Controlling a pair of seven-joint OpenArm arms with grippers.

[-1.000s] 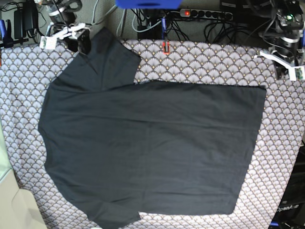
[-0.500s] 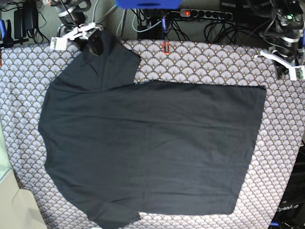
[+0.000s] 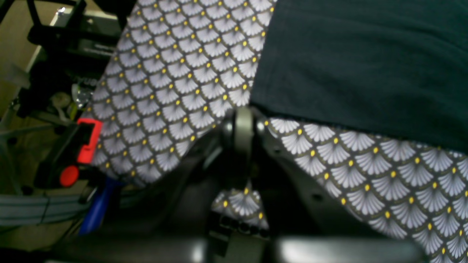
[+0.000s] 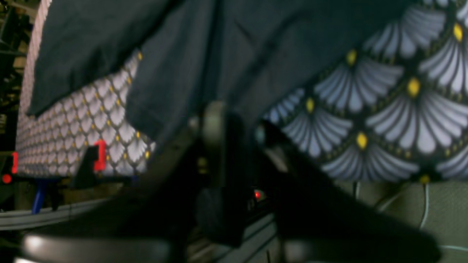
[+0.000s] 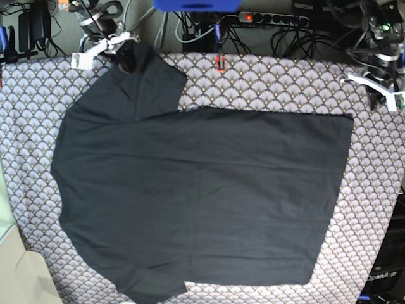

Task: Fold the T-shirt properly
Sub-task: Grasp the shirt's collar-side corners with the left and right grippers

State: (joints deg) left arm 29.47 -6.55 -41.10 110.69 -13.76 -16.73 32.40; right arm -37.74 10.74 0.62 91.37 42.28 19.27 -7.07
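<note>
The dark T-shirt (image 5: 202, 190) lies spread flat on the scallop-patterned cloth (image 5: 285, 82), with one sleeve pointing to the back left. My right gripper (image 5: 126, 56) sits at that sleeve's far end. In the right wrist view its fingers (image 4: 215, 124) stand close together with the T-shirt's (image 4: 219, 44) dark fabric running down between them, so it is closing on the sleeve edge. My left gripper (image 5: 383, 88) hovers at the back right, apart from the shirt. In the left wrist view the left gripper (image 3: 243, 120) is shut on nothing, just short of the T-shirt's (image 3: 365, 65) hem corner.
A red clamp (image 5: 219, 62) holds the cloth at the table's back edge. Behind it are a power strip (image 5: 272, 19), tangled cables and a blue object (image 5: 196, 5). A beige surface (image 5: 19, 272) borders the front left corner.
My right gripper has moved right along the back edge onto the sleeve tip and is closing on it. The left arm has shifted only slightly. The shirt's body lies as before.
</note>
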